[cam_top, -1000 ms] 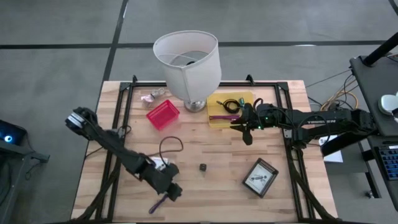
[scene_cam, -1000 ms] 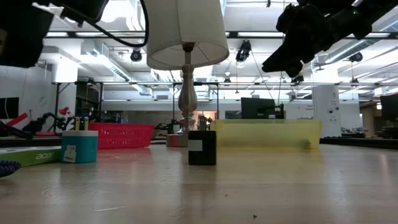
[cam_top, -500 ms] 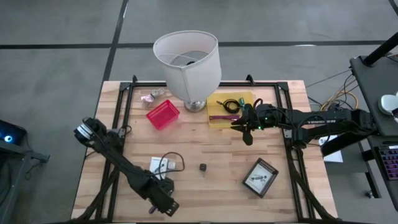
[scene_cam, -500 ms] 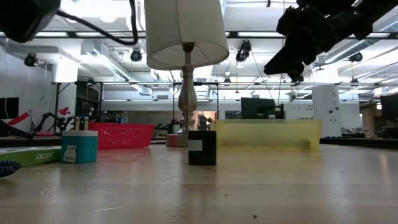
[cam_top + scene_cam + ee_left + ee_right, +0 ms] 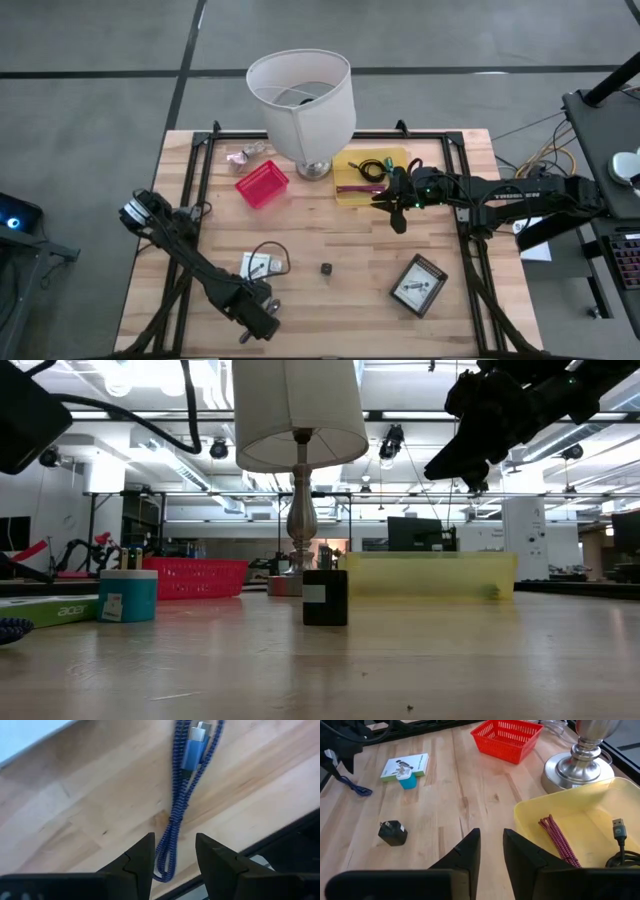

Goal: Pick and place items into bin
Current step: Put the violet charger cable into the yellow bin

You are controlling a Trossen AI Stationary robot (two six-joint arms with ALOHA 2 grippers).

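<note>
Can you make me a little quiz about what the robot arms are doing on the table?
1. True or false: the left gripper is lifting the blue cable off the table.
2. What stands right next to the yellow bin? A) a lamp B) a teddy bear C) a water bottle
3. Fill in the blank: the right gripper hangs open near the yellow bin, and it is holding ____.

Key: 1. False. The cable lies flat on the wood, between the open fingers. 2. A. 3. Nothing.
</note>
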